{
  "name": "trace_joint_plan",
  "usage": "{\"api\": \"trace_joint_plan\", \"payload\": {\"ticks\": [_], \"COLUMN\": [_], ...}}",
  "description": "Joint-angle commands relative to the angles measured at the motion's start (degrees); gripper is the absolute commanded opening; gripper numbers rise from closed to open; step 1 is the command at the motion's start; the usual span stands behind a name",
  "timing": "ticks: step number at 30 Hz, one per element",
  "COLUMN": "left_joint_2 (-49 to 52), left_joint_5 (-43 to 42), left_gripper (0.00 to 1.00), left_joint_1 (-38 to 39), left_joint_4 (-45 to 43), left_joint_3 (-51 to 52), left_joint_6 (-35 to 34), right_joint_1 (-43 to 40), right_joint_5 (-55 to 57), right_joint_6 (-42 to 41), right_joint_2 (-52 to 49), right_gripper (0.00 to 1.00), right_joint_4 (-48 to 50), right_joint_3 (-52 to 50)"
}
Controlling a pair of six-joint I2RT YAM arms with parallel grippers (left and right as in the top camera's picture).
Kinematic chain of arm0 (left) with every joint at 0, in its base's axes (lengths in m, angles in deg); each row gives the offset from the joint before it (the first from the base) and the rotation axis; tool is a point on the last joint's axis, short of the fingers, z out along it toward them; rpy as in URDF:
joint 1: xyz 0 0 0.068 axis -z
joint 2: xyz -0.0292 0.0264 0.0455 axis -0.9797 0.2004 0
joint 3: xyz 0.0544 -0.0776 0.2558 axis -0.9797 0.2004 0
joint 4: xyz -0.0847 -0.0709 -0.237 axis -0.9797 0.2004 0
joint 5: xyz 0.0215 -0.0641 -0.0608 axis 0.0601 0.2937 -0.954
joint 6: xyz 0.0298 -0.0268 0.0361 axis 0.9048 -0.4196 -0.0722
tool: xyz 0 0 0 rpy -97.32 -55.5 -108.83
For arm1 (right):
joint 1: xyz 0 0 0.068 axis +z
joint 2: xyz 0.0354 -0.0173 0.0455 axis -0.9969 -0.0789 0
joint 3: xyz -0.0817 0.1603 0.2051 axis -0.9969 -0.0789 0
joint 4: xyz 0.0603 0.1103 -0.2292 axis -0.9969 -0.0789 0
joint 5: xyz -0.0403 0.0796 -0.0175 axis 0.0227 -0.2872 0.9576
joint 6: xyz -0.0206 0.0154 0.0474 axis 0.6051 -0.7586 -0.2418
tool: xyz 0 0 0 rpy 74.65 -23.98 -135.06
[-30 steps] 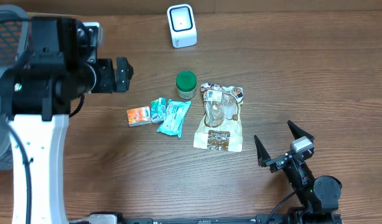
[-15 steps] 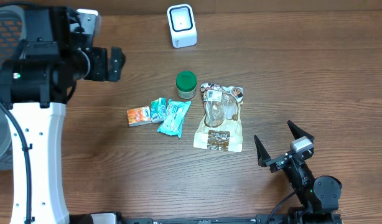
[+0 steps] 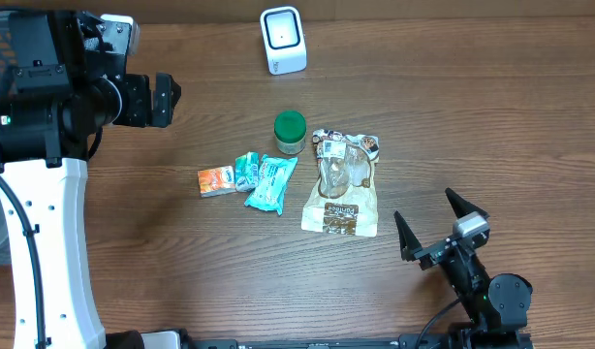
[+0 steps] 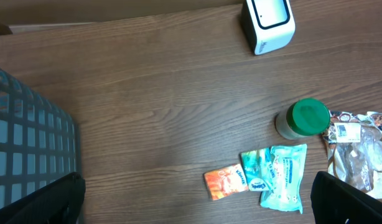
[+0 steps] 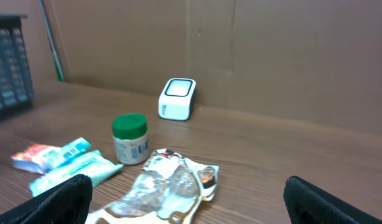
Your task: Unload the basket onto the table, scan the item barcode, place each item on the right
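A white rounded-box scanner [image 3: 283, 40] with a dark-framed window on its top face stands near the far edge of the brown wood-grain table [image 3: 491, 116], its long axis running far to near. The items lie in a cluster at mid-table, well apart from it. A crinkled clear plastic bag with a brown label [image 3: 343, 182] lies flat. Its long axis also runs far to near, tilted slightly, with the brown label end toward the robot and a small white sticker at the far end. Just beside that far corner stands a short round jar with a green lid [image 3: 290, 133], upright. To its left lie two glossy teal packets [image 3: 268, 180], overlapping and slanted, and touching them is a small orange packet [image 3: 216, 180].

Bare wood lies open on every side of the cluster — widest to the right and along the near edge. A black mesh basket [image 4: 23, 149] sits off the left side.

The left tool [image 3: 165, 100] hovers high over the far left of the table, its fingers spread wide and empty. The right tool [image 3: 422, 202] sits low near the front right — fingers wide apart, nothing between them, pointing toward the bag.
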Motion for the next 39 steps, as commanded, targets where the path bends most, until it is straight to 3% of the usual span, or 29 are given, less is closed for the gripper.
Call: {"api": "trace_joint_plan", "payload": {"ticks": [1, 14, 27, 33, 39], "left_joint_2": [-0.28, -0.28, -0.28, -0.28, -0.28], "left_joint_5": [-1.09, -1.09, -1.31, -1.75, -6.1], "left_gripper": [1.0, 1.0, 1.0, 1.0, 1.0], "left_joint_1": [0.0, 0.04, 0.07, -0.76, -4.44], "left_joint_4": [-0.02, -0.02, 0.09, 2.99, 5.44], "left_joint_3": [-1.36, -1.36, -1.36, -1.36, -1.36], "left_joint_6": [0.85, 0.85, 0.83, 10.86, 15.23], "right_joint_1": [-0.07, -0.11, -0.11, -0.11, -0.11], "right_joint_5": [-2.89, -8.85, -8.81, -8.5, -8.22], "right_joint_6": [-5.9, -5.86, -5.22, -5.22, -5.27], "right_joint_2": [0.68, -5.03, -36.35, -50.77, -59.21], "right_gripper": [1.0, 1.0, 1.0, 1.0, 1.0], "right_joint_4": [0.85, -8.04, -31.23, -40.81, -38.75], "right_joint_3": [-0.63, 11.37, 40.28, 52.3, 54.36]}}
